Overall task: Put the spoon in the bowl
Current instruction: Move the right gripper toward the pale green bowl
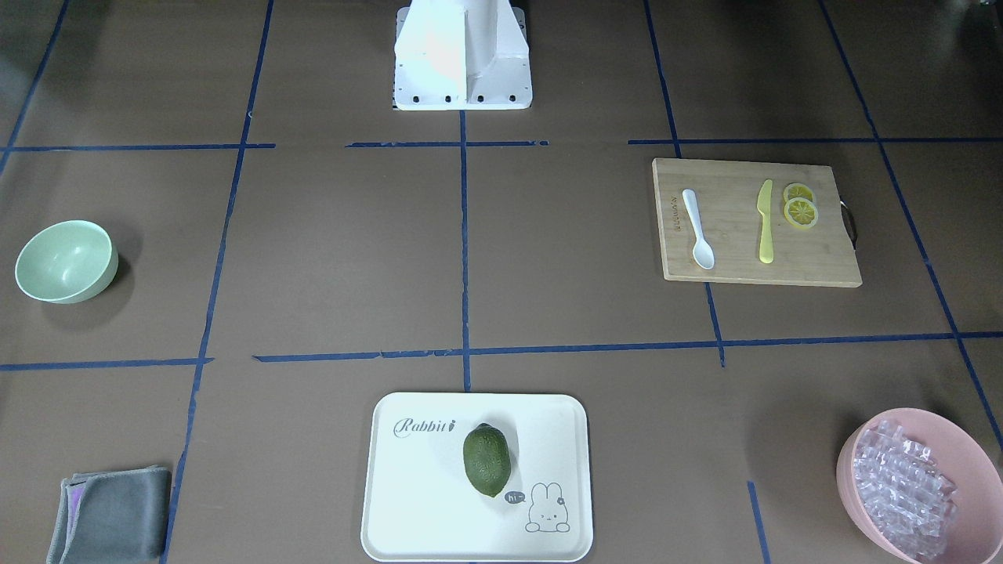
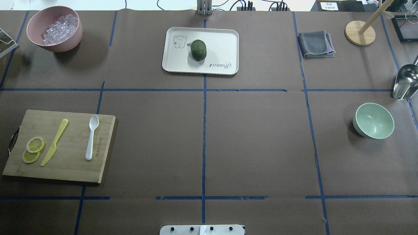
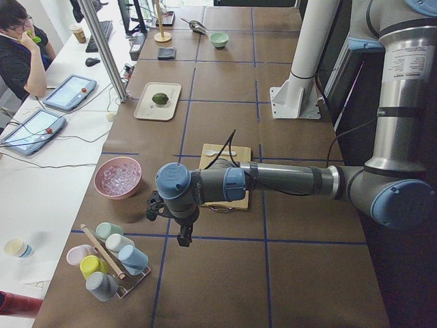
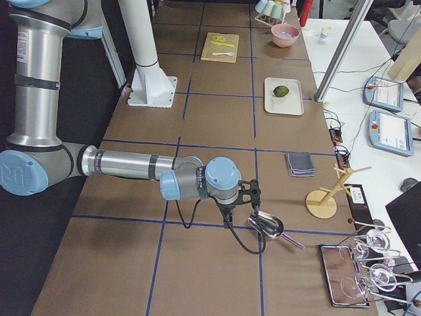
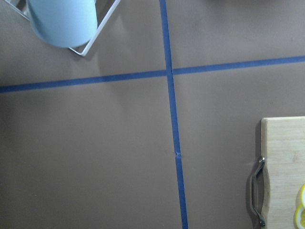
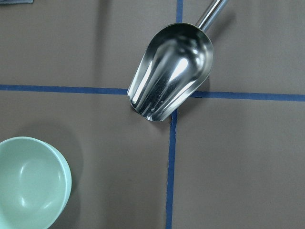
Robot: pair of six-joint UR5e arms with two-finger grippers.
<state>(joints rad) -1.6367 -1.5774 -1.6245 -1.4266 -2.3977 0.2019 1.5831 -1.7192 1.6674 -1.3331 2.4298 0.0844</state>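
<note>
I count one small white plastic spoon (image 2: 90,140), lying flat on the single bamboo cutting board (image 2: 73,147) at the left side of the counter (image 2: 254,143), scoop pointing away from the robot. Next to it on the board are one yellow plastic knife (image 2: 54,142) and two lemon slices (image 2: 36,144), which overlap each other. There is one small mint-green bowl (image 2: 374,120), upright and empty, well apart from the spoon on the right side of the counter. Also on the counter:

- one larger pink bowl (image 2: 55,44) heaped with clear cubes (image 2: 60,27)
- one cream rectangular tray (image 2: 218,42) with a single dark green oval fruit (image 2: 198,50) on it
- one folded grey cloth (image 2: 315,44)
- one shiny metal scoop (image 6: 171,78)
- a rack of pastel cups (image 3: 109,260) (six, as far as I can make out)

Both arms are stretched out well above opposite ends of the counter. The left arm (image 3: 287,179) lies nearly level and passes to the outer side of the cutting board, with its wrist turned down. The left pincer (image 3: 183,238) hangs over the taped line between the board and the cup rack. The right arm (image 4: 125,163) mirrors it. The right pincer (image 4: 227,222) points down just beside the metal scoop, with the mint bowl at the edge of its wrist view. Neither wrist camera shows the fingers, but both pincers are open. Neither one is touching the spoon.
</note>
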